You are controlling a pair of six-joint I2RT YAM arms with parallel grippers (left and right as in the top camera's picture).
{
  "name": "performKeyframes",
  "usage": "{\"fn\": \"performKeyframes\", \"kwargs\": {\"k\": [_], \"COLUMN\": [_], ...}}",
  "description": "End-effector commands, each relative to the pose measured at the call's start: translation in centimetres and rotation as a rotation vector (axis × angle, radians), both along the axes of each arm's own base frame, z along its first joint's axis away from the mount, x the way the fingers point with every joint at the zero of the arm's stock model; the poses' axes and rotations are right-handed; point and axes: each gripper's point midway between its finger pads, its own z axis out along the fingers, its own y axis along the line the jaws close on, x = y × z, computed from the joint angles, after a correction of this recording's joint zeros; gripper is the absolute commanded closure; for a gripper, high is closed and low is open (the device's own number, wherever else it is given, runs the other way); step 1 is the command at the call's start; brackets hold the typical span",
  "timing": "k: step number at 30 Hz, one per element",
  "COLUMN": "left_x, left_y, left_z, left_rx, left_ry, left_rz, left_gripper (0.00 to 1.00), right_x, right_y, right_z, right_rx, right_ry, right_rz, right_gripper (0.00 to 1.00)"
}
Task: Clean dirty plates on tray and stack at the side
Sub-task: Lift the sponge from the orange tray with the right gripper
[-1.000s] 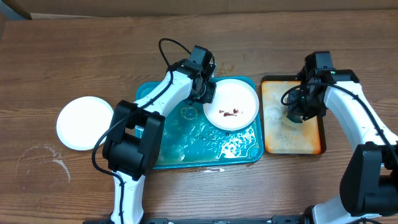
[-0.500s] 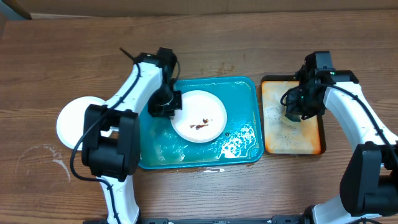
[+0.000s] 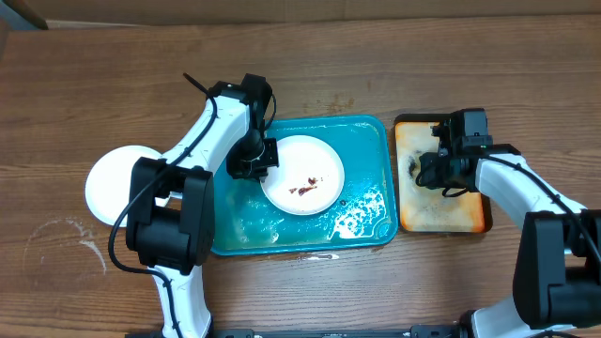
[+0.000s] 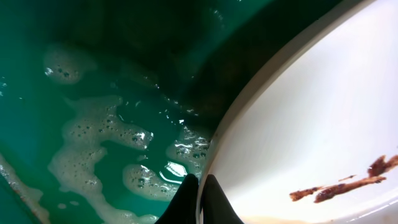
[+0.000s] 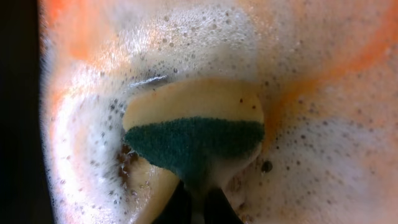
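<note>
Left gripper (image 3: 258,161) pinches the rim of the smeared plate (image 3: 302,176) inside the tray (image 3: 362,127), right gripper (image 3: 434,171) clamps a sponge (image 5: 194,134) over the orange tray (image 3: 470,211), one clean plate (image 3: 113,188) sits further left, so wiping looks pending.

No legible text or labels are visible.

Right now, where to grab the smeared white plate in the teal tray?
Pinch the smeared white round plate by its left rim, coming from the left of the teal plastic tray. It lies flat and shallow, so only the rim fits between fingers; the left gripper is shut there.
</note>
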Motion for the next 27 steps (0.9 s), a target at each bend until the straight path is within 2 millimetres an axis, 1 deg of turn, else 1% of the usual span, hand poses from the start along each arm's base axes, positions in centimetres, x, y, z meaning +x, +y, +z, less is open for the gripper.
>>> {"fn": "performKeyframes", "kwargs": {"k": [1, 2, 4, 7, 10, 13, 15, 17, 21, 23, 24, 25, 27], "left_x": [-1.3, -1.6, -2.1, -2.6, -2.7, -2.7, -2.7, -2.7, -2.8, -2.8, -2.8, -2.8, -2.8], "left_y": [0.1, 0.1, 0.1, 0.0, 0.1, -0.1, -0.4, -0.4, -0.4, -0.4, -0.4, -0.4, -0.5], "left_z": [-0.4, -0.8, -1.5, -2.2, -2.4, -2.3, -2.3, -2.3, -2.3, -2.3, -2.3, -2.3, -2.3], "left_rx": [0.029, 0.031, 0.029, 0.024, 0.025, 0.014, -0.002, -0.002, -0.002, -0.002, -0.002, -0.002, -0.009], "left_ry": [0.013, 0.019, 0.028, 0.034, 0.035, 0.038, 0.038, 0.039, 0.041, 0.041, 0.042, 0.043, 0.045], "left_rz": [0.003, 0.001, -0.002, 0.002, 0.001, 0.003, 0.006, 0.005, 0.005, 0.005, 0.005, 0.005, 0.007], "left_gripper": [0.96, 0.96, 0.96, 0.96, 0.96, 0.96, 0.96, 0.96, 0.95, 0.95, 0.95, 0.94, 0.95], "right_x": [-1.6, -1.6, -1.2, 0.0, 0.9, 1.2, 0.8, 0.2, -0.3, -0.5, -0.6, -0.7, -1.0], "right_y": [-0.9, -0.9, -0.7, 0.0, 0.9, 1.7, 2.4, 2.6, 0.5, 0.4, 0.9, 2.0, 5.4], "right_z": [-0.8, -0.6, 0.3, 2.7, 5.8, 8.5, 10.1, 10.6, 9.9, 9.9, 9.9, 10.0, 10.8], "right_rx": [-0.046, -0.045, -0.032, 0.008, 0.059, 0.106, 0.145, 0.151, 0.036, 0.036, 0.064, 0.115, 0.257], "right_ry": [0.048, 0.050, 0.044, 0.011, -0.025, -0.042, -0.036, -0.018, 0.006, 0.018, 0.023, 0.025, 0.019], "right_rz": [-0.044, -0.049, -0.063, -0.052, -0.035, -0.020, -0.007, -0.004, -0.071, -0.090, -0.079, -0.047, 0.092], "right_gripper": [0.96, 0.96, 0.96, 0.96, 0.96, 0.96, 0.96, 0.96, 0.96, 0.96, 0.96, 0.96, 0.96]}}
